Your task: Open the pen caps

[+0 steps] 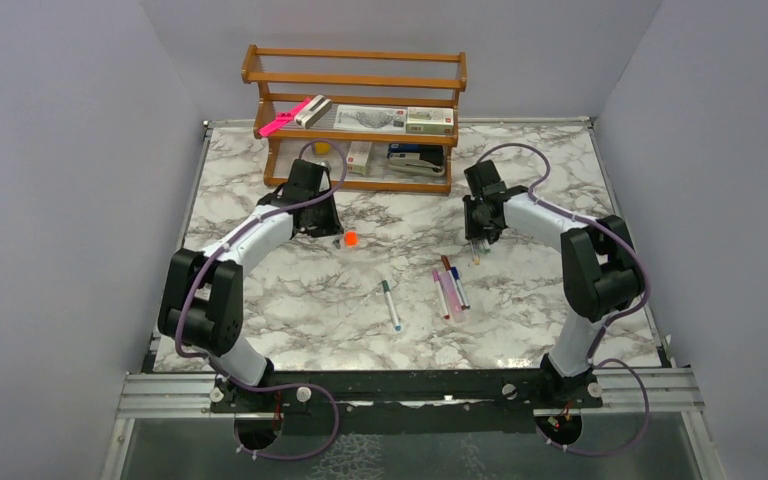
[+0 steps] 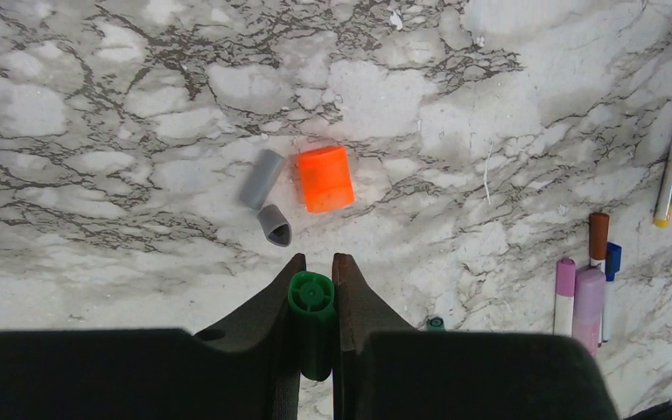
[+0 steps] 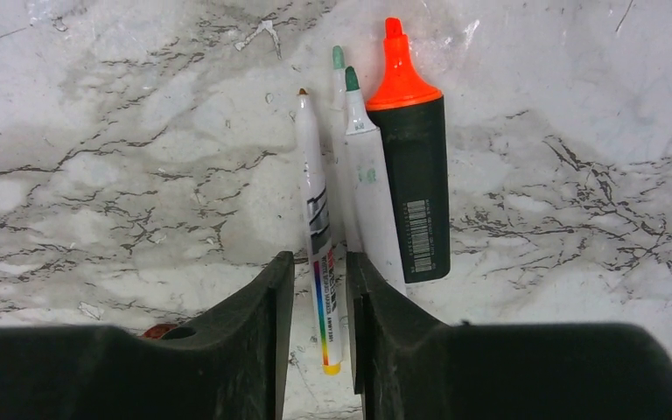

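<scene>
Nearest us, our left claw (image 2: 318, 265) clamps the green cap (image 2: 312, 299), pointing away; our right claw (image 3: 319, 259), slightly parted, straddles a white marker (image 3: 312, 175), seemingly ungripped; highlighter (image 3: 416, 175) shows a barcode.

- Light was bright, even, from above; shadows lay soft;
- the marble table (image 1: 260, 310) showed mild near-edge glare;
- the left gripper (image 2: 318, 262) read near-black, detail lost.

Rack (image 1: 355, 80) blocks far side; marker cluster (image 1: 450, 290) centre-right; bare marble (image 1: 290, 320) front left.

Wooden rack (image 1: 355, 80), small boxes (image 1: 430, 121), marble table (image 1: 260, 300)
</scene>
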Robot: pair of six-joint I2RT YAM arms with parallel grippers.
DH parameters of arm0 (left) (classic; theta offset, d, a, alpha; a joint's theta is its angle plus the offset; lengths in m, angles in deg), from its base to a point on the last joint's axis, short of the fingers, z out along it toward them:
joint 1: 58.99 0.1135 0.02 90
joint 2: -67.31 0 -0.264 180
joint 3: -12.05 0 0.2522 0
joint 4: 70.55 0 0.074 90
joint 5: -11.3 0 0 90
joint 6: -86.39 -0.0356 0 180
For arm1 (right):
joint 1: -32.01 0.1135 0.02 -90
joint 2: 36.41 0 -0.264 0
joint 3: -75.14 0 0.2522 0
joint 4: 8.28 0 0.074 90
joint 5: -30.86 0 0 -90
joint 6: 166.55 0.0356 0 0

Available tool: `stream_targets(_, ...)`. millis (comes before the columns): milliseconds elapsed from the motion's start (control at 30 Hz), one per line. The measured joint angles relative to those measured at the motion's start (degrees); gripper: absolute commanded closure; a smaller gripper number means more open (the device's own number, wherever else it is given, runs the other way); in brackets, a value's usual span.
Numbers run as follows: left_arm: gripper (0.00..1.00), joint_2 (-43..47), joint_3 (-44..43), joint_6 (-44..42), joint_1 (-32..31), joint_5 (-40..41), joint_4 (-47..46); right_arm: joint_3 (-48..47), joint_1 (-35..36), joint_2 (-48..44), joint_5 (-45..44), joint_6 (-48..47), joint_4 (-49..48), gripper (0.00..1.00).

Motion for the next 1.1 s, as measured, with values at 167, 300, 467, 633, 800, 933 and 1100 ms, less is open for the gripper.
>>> stream_targets(167,0.99,-1.4,-1.1,-1.3,0.0,2.2,0.3,-0.3,0.0,-0.7,0.6,-0.1,0.1,0.7)
stream_targets(300,0.98,-3.6,-1.7,-2.2,0.0,3.7,0.6,-0.5,0.0,-2.5,1.6,-0.1,0.4,0.7)
stream_targets(467,0.95,-6.3,-2.5,-3.2,0.0,5.3,1.1,-1.8,0.0,-5.4,3.6,-0.1,1.0,0.69)
stream_targets(633,0.86,-8.5,-3.3,-3.8,0.0,5.8,1.1,-2.3,0.0,-7.3,5.6,-0.1,1.3,0.69)
stream_targets(800,0.84,-9.0,-3.3,-3.7,0.0,5.8,1.2,-2.3,0.0,-8.0,7.0,-0.1,1.7,0.69)
stream_targets(933,0.84,-9.0,-3.3,-3.6,0.0,5.7,1.2,-2.3,0.0,-8.3,7.4,-0.1,1.8,0.69)
stream_targets(1100,0.69,-8.8,-2.2,-3.3,0.0,5.7,1.2,-2.3,0.0,-8.4,8.0,-0.1,1.8,0.69)
